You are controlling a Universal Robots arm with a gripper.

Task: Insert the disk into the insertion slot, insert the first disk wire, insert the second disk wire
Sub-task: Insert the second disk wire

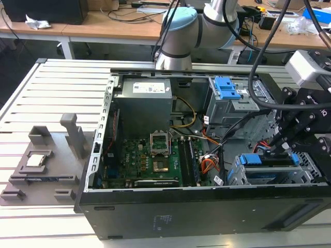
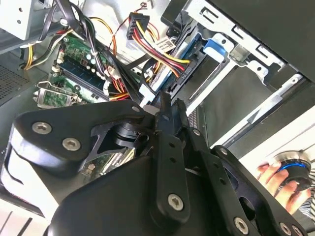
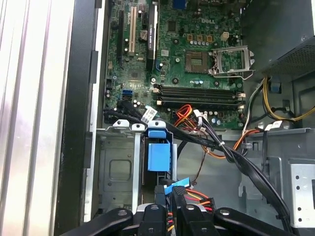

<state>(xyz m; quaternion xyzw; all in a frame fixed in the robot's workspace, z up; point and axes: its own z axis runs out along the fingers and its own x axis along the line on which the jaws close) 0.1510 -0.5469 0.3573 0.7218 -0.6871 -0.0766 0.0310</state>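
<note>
A slatted metal table (image 1: 31, 93) is noted, with wooden desks (image 1: 114, 23) far behind. At the left, a grey fixture (image 1: 41, 160) lies on the slats, with bare slats around it. In the middle, an open computer case (image 1: 207, 217) is laid on its side. Its power supply (image 1: 142, 101) bears a white label whose print cannot be read, and a motherboard (image 1: 145, 160) is seen nearer. At the near right, the disk (image 1: 256, 159) is seated in the insertion slot (image 1: 235, 178), hemmed in by the case's near wall. The gripper (image 1: 280, 149) is held at the disk's right end, among coloured wires (image 2: 157, 46). In the second wrist view the jaws are seen drawn almost together; whether a plug is gripped cannot be told.
</note>
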